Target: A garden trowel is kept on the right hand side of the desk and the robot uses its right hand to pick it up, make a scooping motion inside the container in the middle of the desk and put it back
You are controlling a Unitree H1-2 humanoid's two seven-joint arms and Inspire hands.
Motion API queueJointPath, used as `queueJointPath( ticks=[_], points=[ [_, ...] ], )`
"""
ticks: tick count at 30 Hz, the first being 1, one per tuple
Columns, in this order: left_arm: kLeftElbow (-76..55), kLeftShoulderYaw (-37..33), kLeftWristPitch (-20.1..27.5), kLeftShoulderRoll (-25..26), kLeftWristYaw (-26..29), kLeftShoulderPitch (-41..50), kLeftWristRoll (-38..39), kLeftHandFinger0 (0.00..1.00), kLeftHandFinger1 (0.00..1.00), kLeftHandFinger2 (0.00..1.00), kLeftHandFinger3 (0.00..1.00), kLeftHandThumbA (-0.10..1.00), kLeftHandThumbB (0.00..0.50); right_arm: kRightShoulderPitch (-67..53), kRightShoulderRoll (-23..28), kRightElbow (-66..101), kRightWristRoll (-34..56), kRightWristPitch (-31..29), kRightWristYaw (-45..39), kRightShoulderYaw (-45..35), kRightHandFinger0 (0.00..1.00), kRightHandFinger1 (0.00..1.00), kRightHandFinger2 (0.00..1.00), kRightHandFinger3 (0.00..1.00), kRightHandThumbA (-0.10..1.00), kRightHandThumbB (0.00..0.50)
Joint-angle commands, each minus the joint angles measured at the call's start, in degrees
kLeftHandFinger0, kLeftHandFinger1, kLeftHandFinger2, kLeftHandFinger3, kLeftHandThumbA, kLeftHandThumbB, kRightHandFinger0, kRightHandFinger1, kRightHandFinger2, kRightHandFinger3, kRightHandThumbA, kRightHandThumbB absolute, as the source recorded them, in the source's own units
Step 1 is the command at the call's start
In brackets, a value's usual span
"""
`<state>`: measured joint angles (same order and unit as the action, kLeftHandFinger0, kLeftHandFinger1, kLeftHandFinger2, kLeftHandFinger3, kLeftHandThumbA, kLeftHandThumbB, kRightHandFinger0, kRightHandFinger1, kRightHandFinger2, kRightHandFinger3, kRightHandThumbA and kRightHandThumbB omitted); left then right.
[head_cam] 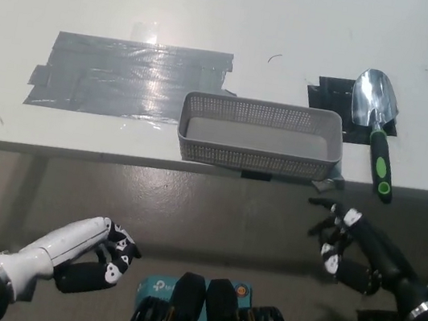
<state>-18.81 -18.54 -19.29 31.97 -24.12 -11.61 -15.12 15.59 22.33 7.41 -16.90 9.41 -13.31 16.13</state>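
A garden trowel with a shiny metal blade and a black-and-green handle lies on the right side of the white desk, its handle end reaching the front edge. A grey mesh container stands at the desk's front middle, with nothing visible inside. My black right hand hovers below the desk edge, just in front of the trowel's handle, open with fingers spread and holding nothing. My white left hand rests low at the lower left, fingers loosely curled, holding nothing.
A patch of grey tape covers the desk left of the container. Black tape lies under the trowel's blade. The desk's front edge runs across the picture, with floor below it.
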Motion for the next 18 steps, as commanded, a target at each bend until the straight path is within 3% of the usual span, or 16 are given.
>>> queueJointPath(
  ticks=[1, 2, 3, 4, 5, 6, 7, 8, 10, 18],
  points=[
    [-1.59, 0.43, -0.45, 1.0, -1.33, -0.77, -1.68, 0.46, 0.48, 0.62, 0.88, 0.52, 0.0, 2.69, -1.13, 5.11, -4.92, -3.14, 5.81, -3.59, 0.58, 0.74, 0.74, 0.89, 0.22, 0.17],
    [-1.57, 0.36, -0.68, 1.07, -1.57, -0.82, -1.9, 0.46, 0.49, 0.62, 0.88, 0.54, 0.0, 3.29, -1.5, 6.25, -7.62, -3.05, 7.27, -4.19, 0.77, 0.93, 0.86, 0.94, 0.24, 0.182],
    [-1.56, 0.41, -0.67, 1.02, -1.63, -0.78, -1.95, 0.46, 0.49, 0.62, 0.88, 0.54, 0.0, 3.26, -1.66, 6.25, -7.8, -3.12, 7.13, -4.36, 0.78, 0.93, 0.86, 0.95, 0.24, 0.183],
    [-1.63, 0.65, -0.63, 0.82, -1.67, -0.65, -1.77, 0.47, 0.49, 0.62, 0.88, 0.55, 0.002, 4.62, -2.42, 9.0, -10.6, -0.8, 8.61, -5.84, 1.0, 1.0, 1.0, 1.0, 0.53, 0.277],
    [-1.67, 0.74, -0.69, 0.82, -1.82, -0.58, -1.87, 0.48, 0.51, 0.64, 0.88, 0.55, 0.0, 5.1, -2.83, 9.9, -11.54, 0.28, 8.68, -6.4, 1.0, 1.0, 1.0, 1.0, 0.44, 0.262],
    [-1.61, 0.7, -0.71, 0.79, -1.92, -0.49, -1.98, 0.49, 0.51, 0.64, 0.88, 0.55, 0.0, 5.91, -3.35, 11.57, -12.72, 2.72, 8.4, -7.18, 1.0, 1.0, 1.0, 1.0, 0.55, 0.288],
    [-1.44, 0.7, -0.59, 0.59, -1.91, -0.48, -2.02, 0.49, 0.51, 0.64, 0.88, 0.55, 0.0, 6.49, -3.76, 12.74, -13.52, 4.43, 7.85, -7.84, 1.0, 1.0, 1.0, 1.0, 0.59, 0.295],
    [-1.47, 0.78, -0.12, 0.48, -1.76, -0.39, -2.03, 0.49, 0.51, 0.63, 0.87, 0.54, 0.0, 8.07, -4.7, 15.16, -16.37, 6.03, 8.95, -8.88, 1.0, 1.0, 1.0, 1.0, 0.7, 0.36],
    [-1.59, 0.95, -0.2, 0.53, -1.81, -0.28, -2.15, 0.48, 0.5, 0.64, 0.87, 0.53, 0.0, 10.48, -5.58, 16.38, -18.88, 6.94, 9.45, -9.7, 1.0, 1.0, 1.0, 1.0, 0.79, 0.393],
    [-2.46, 1.2, -1.13, 0.2, -2.46, 0.02, -2.48, 0.48, 0.5, 0.63, 0.88, 0.51, 0.0, 17.53, -9.42, 14.45, -27.07, 10.61, 12.03, -11.52, 1.0, 1.0, 1.0, 1.0, 0.8, 0.379]
  ],
)
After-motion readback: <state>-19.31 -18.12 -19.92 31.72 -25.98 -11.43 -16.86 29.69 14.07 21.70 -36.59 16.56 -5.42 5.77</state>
